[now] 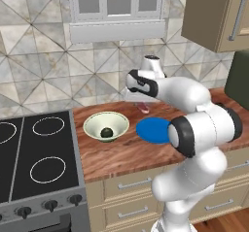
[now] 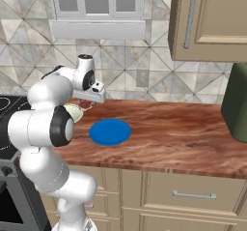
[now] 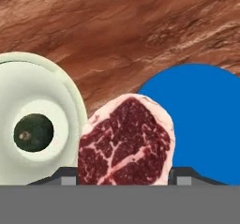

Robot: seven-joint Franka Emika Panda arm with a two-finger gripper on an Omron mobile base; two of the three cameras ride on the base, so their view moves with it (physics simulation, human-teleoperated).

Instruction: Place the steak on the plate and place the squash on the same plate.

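Note:
The steak (image 3: 125, 141), red with white marbling, hangs between my fingertips (image 3: 180, 175). My gripper (image 1: 141, 103) (image 2: 89, 101) is shut on the steak (image 1: 144, 107) (image 2: 86, 104) and holds it above the wooden counter, behind the gap between bowl and plate. The blue plate (image 1: 151, 130) (image 2: 110, 132) (image 3: 206, 120) lies flat and bare, just right of the steak. The dark green squash (image 1: 106, 132) (image 3: 33, 132) rests in the middle of the pale green bowl (image 1: 90, 122) (image 3: 70, 92), left of the plate.
A black stovetop (image 1: 34, 153) adjoins the counter on the left. A tall dark appliance (image 2: 237, 104) stands at the counter's right end under a wall cabinet (image 2: 212, 22). Bare wood counter (image 2: 183, 128) stretches right of the plate.

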